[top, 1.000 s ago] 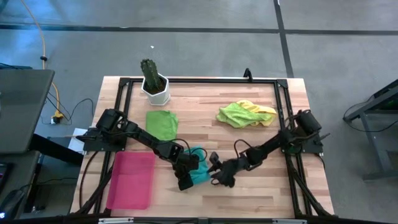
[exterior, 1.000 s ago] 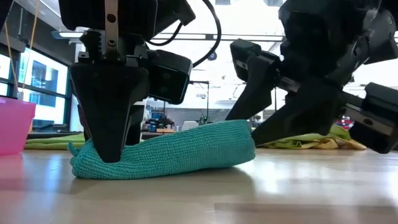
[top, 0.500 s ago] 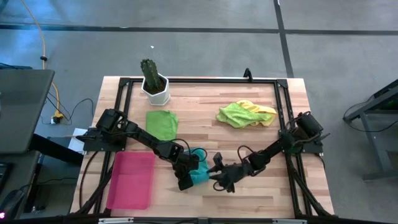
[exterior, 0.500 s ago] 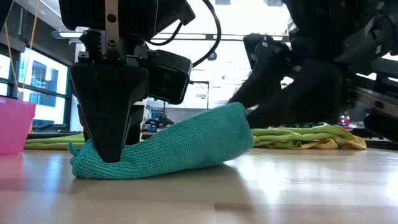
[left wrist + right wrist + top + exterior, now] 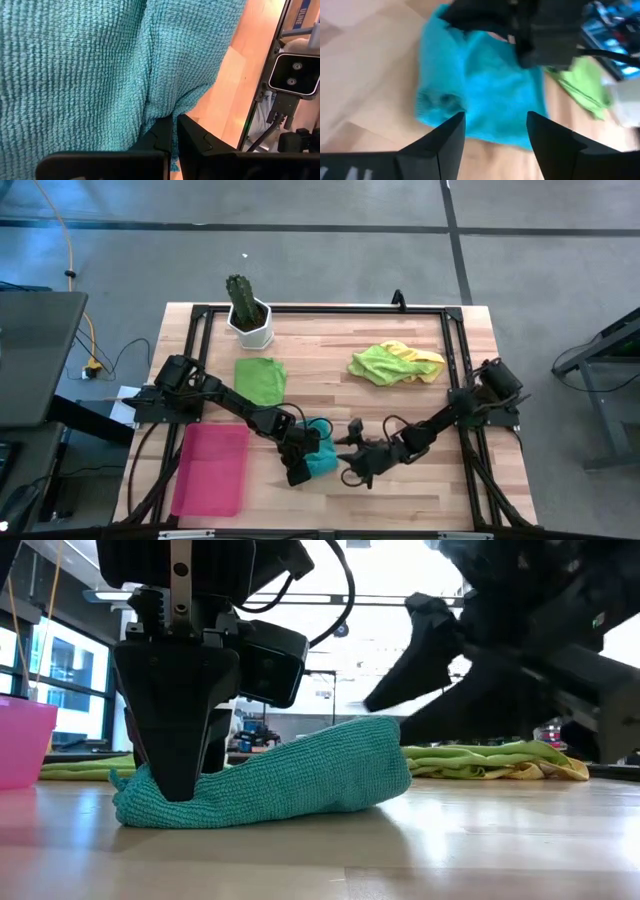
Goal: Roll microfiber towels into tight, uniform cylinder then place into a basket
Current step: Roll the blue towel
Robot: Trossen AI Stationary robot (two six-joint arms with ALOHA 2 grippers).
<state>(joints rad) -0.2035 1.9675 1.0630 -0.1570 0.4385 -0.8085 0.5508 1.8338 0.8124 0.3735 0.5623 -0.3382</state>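
The pink basket is sitting at the left front of the table, nothing showing in it. Just beside it the teal towel is lying in a loose, soft roll, light and floppy, likely to spring open unless it is pinched across the whole bundle. The left gripper is clamping one end of it against the wood. The right gripper is hanging just off the other end, fingers spread and holding nothing.

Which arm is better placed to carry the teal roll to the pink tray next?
Left. The left gripper is already shut on the teal towel, and the basket lies on its side of the table. The right gripper has open fingers and holds nothing.
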